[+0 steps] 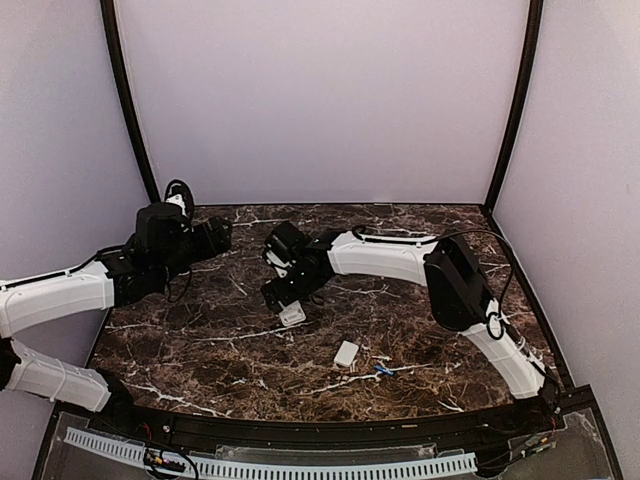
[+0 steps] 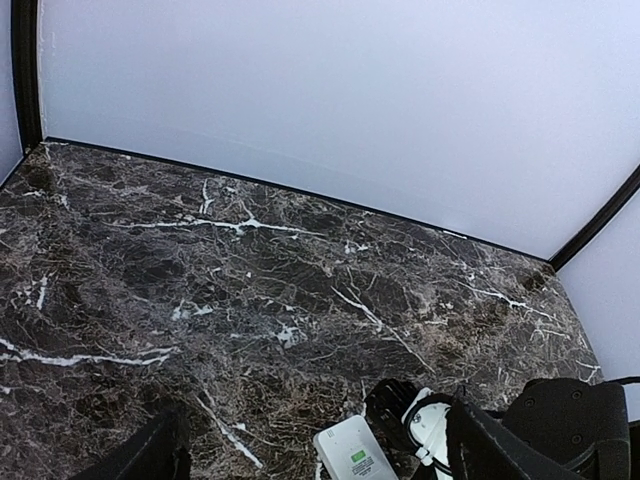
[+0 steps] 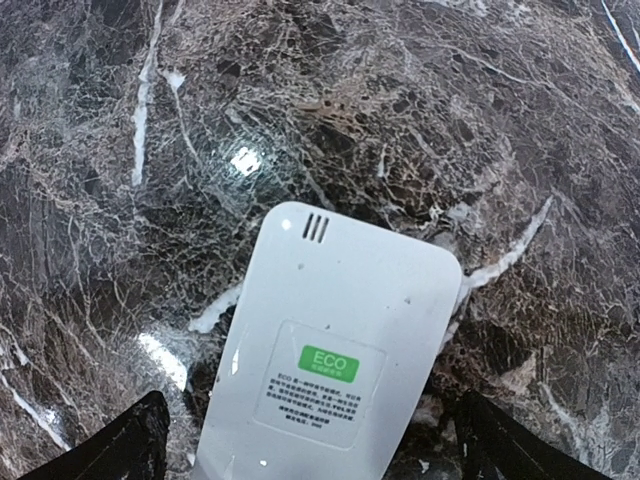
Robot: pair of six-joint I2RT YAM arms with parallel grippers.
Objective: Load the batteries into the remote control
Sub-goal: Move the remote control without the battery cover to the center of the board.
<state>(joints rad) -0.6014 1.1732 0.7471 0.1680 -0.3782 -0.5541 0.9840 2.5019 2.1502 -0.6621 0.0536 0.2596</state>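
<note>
Right fingers [image 3: 130,452] straddle the remote control [image 3: 330,350] (label side up).

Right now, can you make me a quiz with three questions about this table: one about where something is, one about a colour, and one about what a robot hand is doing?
1. Where is the cover plate?
A) on the table, near the batteries
B) on top of an arm
C) inside a gripper

2. What colour is the sticker on the remote control?
A) red
B) green
C) yellow

3. How is the left gripper?
A) open and empty
B) shut on a battery
C) shut on the plate

Answers:
1 A: it lies flat on the marble.
2 B: the ECO label is green.
3 A: its fingers stand wide apart, holding nothing.
</note>
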